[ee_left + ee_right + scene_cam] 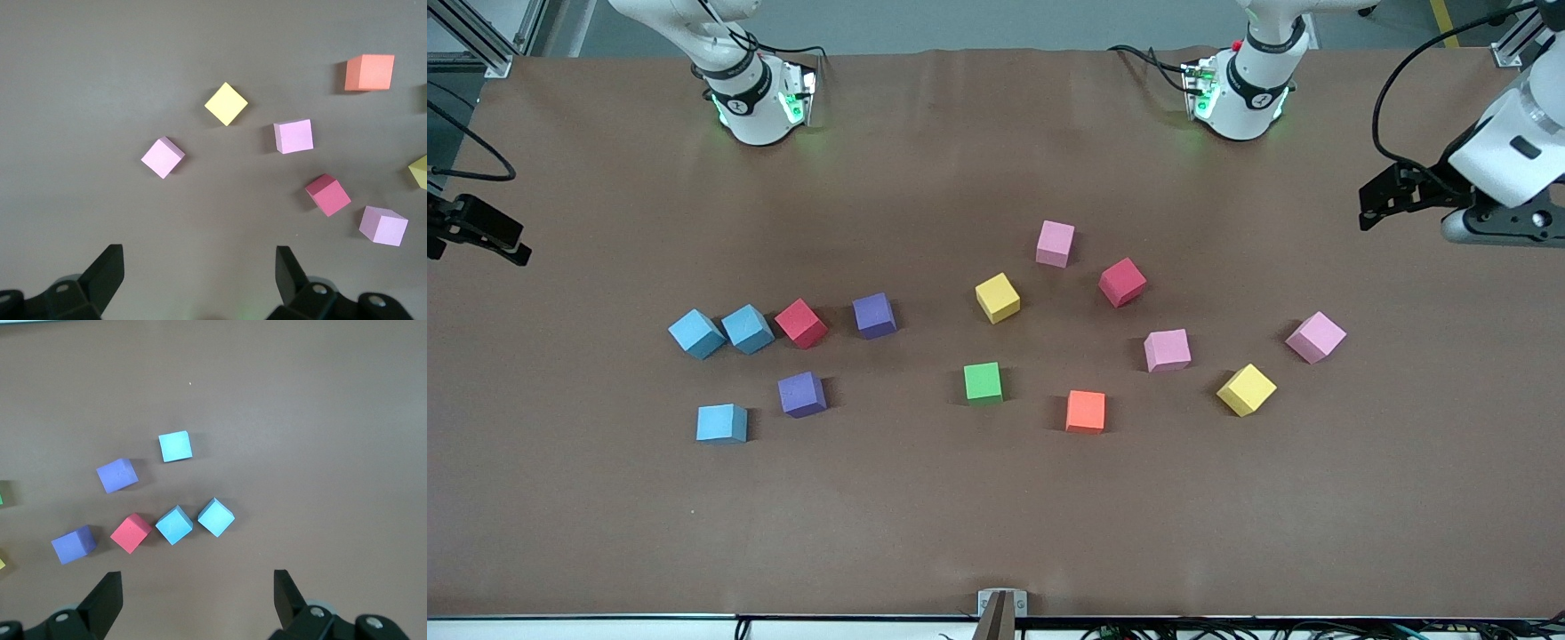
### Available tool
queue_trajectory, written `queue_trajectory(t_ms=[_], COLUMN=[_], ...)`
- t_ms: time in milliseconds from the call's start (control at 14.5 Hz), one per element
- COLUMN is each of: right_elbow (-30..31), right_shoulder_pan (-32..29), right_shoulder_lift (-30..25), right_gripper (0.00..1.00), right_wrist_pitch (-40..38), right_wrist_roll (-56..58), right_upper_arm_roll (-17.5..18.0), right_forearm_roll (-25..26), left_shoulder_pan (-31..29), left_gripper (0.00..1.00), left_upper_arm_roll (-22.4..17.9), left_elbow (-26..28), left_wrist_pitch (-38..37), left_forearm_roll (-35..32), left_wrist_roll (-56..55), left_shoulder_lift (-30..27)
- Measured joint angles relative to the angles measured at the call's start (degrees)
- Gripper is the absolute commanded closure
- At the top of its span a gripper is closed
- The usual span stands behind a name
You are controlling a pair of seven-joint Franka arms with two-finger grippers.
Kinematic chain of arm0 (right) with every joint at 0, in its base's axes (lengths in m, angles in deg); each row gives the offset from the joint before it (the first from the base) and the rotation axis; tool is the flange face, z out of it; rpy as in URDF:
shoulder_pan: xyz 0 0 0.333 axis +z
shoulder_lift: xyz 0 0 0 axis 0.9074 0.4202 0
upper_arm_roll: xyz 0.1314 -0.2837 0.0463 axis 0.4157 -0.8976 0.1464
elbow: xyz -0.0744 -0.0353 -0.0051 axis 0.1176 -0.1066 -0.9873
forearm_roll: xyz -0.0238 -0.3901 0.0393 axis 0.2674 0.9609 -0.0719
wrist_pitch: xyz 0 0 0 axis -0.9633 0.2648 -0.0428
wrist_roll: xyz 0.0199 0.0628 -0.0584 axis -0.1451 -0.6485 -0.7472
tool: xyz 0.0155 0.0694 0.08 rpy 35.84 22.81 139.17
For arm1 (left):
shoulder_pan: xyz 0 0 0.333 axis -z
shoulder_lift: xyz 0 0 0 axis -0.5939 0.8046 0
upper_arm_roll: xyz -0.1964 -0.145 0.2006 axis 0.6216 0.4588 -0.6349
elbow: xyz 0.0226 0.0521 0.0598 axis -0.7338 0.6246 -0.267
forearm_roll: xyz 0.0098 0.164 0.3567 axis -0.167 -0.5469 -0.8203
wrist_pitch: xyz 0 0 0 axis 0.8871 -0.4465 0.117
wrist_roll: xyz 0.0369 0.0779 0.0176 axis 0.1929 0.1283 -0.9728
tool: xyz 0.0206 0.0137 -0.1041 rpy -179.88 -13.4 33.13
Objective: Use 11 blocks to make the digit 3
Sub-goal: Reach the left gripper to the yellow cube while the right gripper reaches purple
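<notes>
**A:** Where are the blocks?

**B:** Scattered loose on the brown tabletop (996, 507) — no digit shape formed. Toward the right arm's end, four sit in a rough row: two blue blocks (696, 333) (747, 328) touching or nearly so, a red block (800, 323) just beside them, then a purple block (873, 315). Nearer the front camera lie a third blue block (721, 423) and a second purple block (801, 394).

**A:** And the others?

**B:** Around the middle, a yellow block (997, 297), a green block (983, 381) and an orange block (1085, 412), each apart. Farther from the camera are a pink block (1055, 243) and a second red block (1122, 282). Toward the left arm's end sit another pink block (1167, 349), a second yellow block (1246, 389) and a third pink block (1315, 337). That makes fourteen in all.

**A:** What about the tools?

**B:** The left tool (200, 273) hangs in the air at its own end, over the pink and yellow blocks — fingers spread wide, holding nothing. The right tool (198, 597) hangs over the blue, red and purple group, likewise wide open and empty. The left arm is moving.
</notes>
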Motion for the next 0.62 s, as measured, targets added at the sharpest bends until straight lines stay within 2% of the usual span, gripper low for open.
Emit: queue_trajectory(t_ms=[138, 345, 621], right_elbow=[0.9, 1.5, 2.7], right_shoulder_pan=[0.0, 0.5, 7.1], right_shoulder_lift=[-0.6, -0.9, 0.0], right_gripper=[0.00, 0.00, 0.00], right_wrist_pitch=[0.0, 0.0, 0.2], right_wrist_roll=[0.0, 0.0, -0.1], right_upper_arm_roll=[0.0, 0.4, 0.9], right_forearm_roll=[0.0, -0.1, -0.1], left_shoulder_pan=[1.4, 3.4, 8.2], left_gripper=[0.00, 0.00, 0.00], left_upper_arm_roll=[1.0, 4.4, 10.0], left_elbow=[0.1, 1.6, 9.1], left_wrist_pitch=[0.9, 8.4, 20.5], left_forearm_roll=[0.2, 1.8, 2.0], left_wrist_roll=[-0.2, -2.5, -15.9], left_shoulder_lift=[2.5, 6.9, 9.8])
